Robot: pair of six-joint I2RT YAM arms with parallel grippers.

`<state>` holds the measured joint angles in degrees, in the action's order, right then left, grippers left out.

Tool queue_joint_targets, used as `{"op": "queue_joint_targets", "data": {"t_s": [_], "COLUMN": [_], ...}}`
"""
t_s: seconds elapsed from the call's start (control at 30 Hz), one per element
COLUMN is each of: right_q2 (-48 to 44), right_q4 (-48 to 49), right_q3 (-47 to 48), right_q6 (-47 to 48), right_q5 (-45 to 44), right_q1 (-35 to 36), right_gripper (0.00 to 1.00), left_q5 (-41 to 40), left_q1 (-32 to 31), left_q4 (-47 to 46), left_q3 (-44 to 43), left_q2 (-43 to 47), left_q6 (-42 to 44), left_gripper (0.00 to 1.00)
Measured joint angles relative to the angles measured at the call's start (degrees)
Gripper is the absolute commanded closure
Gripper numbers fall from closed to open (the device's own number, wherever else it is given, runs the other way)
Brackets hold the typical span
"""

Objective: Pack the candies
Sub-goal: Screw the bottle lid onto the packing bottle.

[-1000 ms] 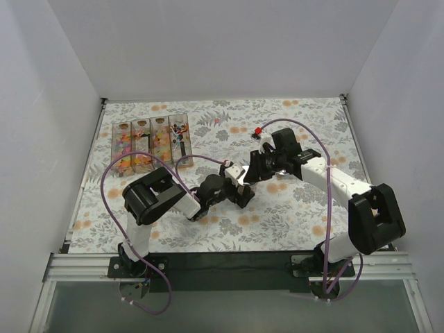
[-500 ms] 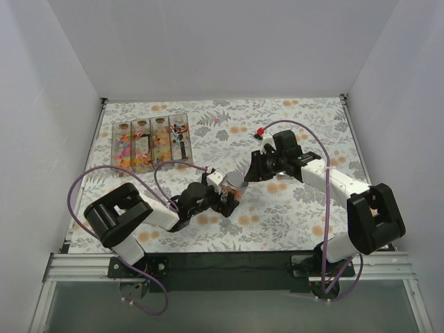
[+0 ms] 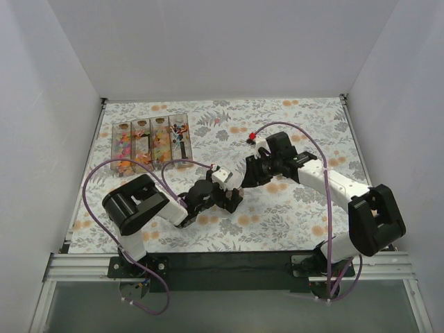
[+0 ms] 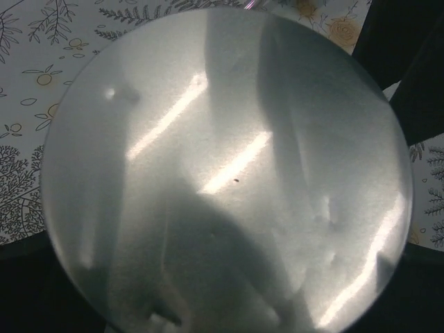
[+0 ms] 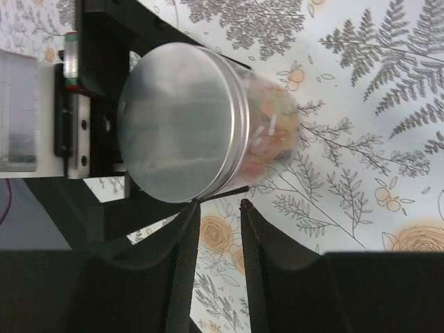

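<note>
We saw the candies (image 5: 274, 135) as tiny wrapped sweets, mostly orange, pink and yellow, pressed against the clear wall of a jar (image 5: 267, 90) capped with a plain brushed metal lid (image 4: 222, 173). More candies filled a clear four-compartment tray (image 3: 190, 139) near the table's far left corner. The jar was over the table's middle, and the left gripper (image 3: 230, 196) seemed to clamp it between widely spread jaws, though our view there was crowded. The right gripper (image 5: 218, 206) hung just beside the lid, its jaws slightly apart and holding nothing. The tablecloth (image 3: 291, 208) was white with grey ferns and orange flowers, and plain white walls (image 3: 222, 48) enclosed three sides.
</note>
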<state>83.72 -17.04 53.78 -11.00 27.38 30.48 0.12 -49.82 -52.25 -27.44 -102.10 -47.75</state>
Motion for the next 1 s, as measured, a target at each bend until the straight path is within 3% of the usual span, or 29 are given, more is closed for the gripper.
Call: {"op": "queue_joint_targets", "data": {"t_s": [0.4,0.67,1.0], "right_q2": [-1.68,4.31,6.64], "right_q4": [0.90,6.27,18.16], "right_q3": [4.96,5.05,-1.64], "right_q6": [-1.86,-3.26,-8.70], "right_q5": [-5.79,7.30,14.95], "right_q1": [2.16,3.50,3.28], "right_gripper": [0.62,0.61,0.61], "left_q5": [0.70,0.96,-0.85], "left_q1": [0.20,0.22,-0.09], "left_q4": [-2.38,-2.56,-3.41], "left_q3": [-0.50,-0.50,1.95], "left_q2": [-1.86,-1.97,-0.48], "left_q6": [1.51,2.05,3.56], "left_gripper": [0.02,0.02,0.02]}}
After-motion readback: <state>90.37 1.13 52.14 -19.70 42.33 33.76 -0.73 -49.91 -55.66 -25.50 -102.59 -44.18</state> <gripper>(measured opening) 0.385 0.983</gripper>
